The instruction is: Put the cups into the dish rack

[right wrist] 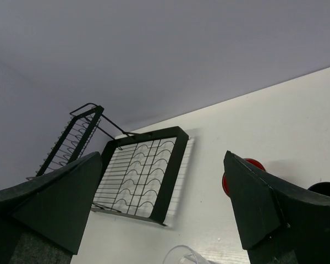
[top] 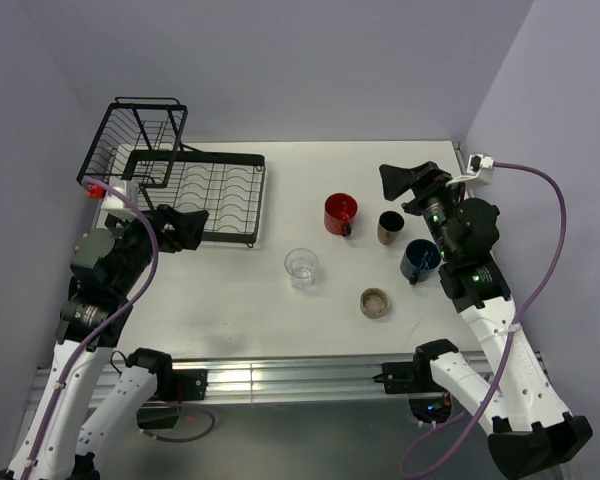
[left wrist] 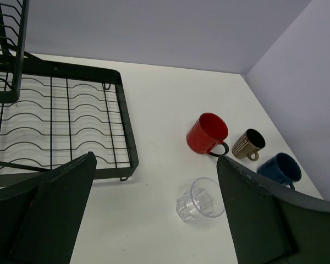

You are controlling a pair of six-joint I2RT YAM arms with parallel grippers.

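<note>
The black wire dish rack [top: 205, 190] stands at the far left, its taller basket [top: 135, 135] behind the flat tray. No cup shows in it. On the table stand the red mug [top: 340, 213], the tan cup [top: 390, 227], the dark blue mug [top: 420, 260], the clear glass [top: 301, 267] and the low beige cup [top: 375, 302]. My left gripper [top: 180, 225] is open and empty over the tray's near edge. In the left wrist view the glass [left wrist: 201, 199] lies ahead between the spread fingers [left wrist: 49, 214]. My right gripper [top: 405, 180] is open and empty above the tan cup.
The rack tray [left wrist: 60, 126] fills the left of the left wrist view, with the red mug [left wrist: 207, 133], tan cup [left wrist: 248, 144] and blue mug [left wrist: 280, 168] to the right. The right wrist view shows the tray [right wrist: 143, 173] and basket [right wrist: 71, 137]. Walls close the back and right.
</note>
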